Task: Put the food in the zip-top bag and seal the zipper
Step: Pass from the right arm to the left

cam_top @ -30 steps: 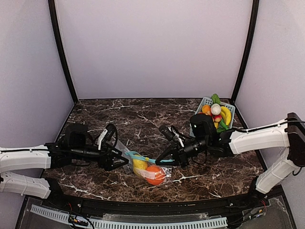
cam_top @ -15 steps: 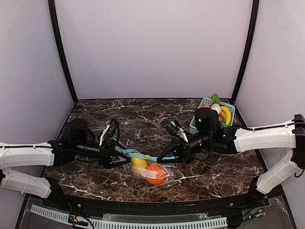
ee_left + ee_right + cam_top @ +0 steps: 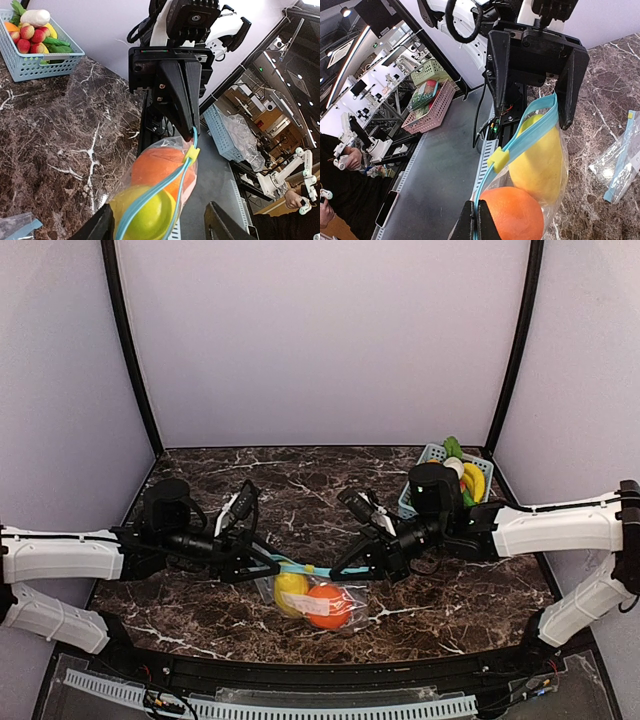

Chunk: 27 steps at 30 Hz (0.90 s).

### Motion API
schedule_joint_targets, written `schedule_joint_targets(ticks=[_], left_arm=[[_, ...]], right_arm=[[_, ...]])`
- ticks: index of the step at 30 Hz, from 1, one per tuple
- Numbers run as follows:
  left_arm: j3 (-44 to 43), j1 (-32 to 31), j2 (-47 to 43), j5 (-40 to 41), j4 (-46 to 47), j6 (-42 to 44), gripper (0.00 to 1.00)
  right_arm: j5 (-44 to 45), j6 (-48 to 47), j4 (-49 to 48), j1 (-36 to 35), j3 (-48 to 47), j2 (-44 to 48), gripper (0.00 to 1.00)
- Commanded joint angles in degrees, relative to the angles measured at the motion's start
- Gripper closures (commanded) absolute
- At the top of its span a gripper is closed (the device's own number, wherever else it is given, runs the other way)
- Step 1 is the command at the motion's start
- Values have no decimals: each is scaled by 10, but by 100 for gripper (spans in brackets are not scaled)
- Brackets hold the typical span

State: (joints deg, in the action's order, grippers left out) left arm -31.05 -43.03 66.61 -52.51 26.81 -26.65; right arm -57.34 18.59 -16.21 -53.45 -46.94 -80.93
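Note:
A clear zip-top bag (image 3: 312,602) with a blue zipper strip (image 3: 315,568) stretches between my two grippers. It holds a yellow oblong (image 3: 540,160) and an orange-red ball (image 3: 512,212). A yellow slider (image 3: 498,158) sits on the strip, and it also shows in the left wrist view (image 3: 190,154). My right gripper (image 3: 475,225) is shut on the strip's end, as the left wrist view (image 3: 191,127) also shows. My left gripper (image 3: 160,227) has its jaws wide apart, with the strip running between them close to one finger (image 3: 568,95).
A blue basket (image 3: 428,454) at the back right holds more toy food, including a white oblong (image 3: 35,17) and green pieces. A spare clear bag (image 3: 620,170) lies flat on the marble table (image 3: 300,490) behind the left gripper.
Both grippers have moved a little away from me and the left one to the right. The zipper strip between them is now straighter and tauter. The bag with its two fruits hangs below it.

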Motion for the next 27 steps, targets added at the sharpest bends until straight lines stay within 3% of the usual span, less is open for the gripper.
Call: schedule_joint_targets(ticks=[1, 3, 19, 27], left_arm=[[-12, -11, 9, -21, 17, -3, 37], [-13, -15, 13, -21, 18, -2, 40], [-11, -22, 9, -12, 20, -10, 98], [-10, -22, -9, 22, -30, 15, 99]], right_arm=[[-13, 1, -8, 4, -16, 9, 100], [-13, 1, -8, 4, -16, 10, 100], [36, -10, 12, 11, -7, 21, 100], [127, -35, 59, 17, -9, 15, 100]])
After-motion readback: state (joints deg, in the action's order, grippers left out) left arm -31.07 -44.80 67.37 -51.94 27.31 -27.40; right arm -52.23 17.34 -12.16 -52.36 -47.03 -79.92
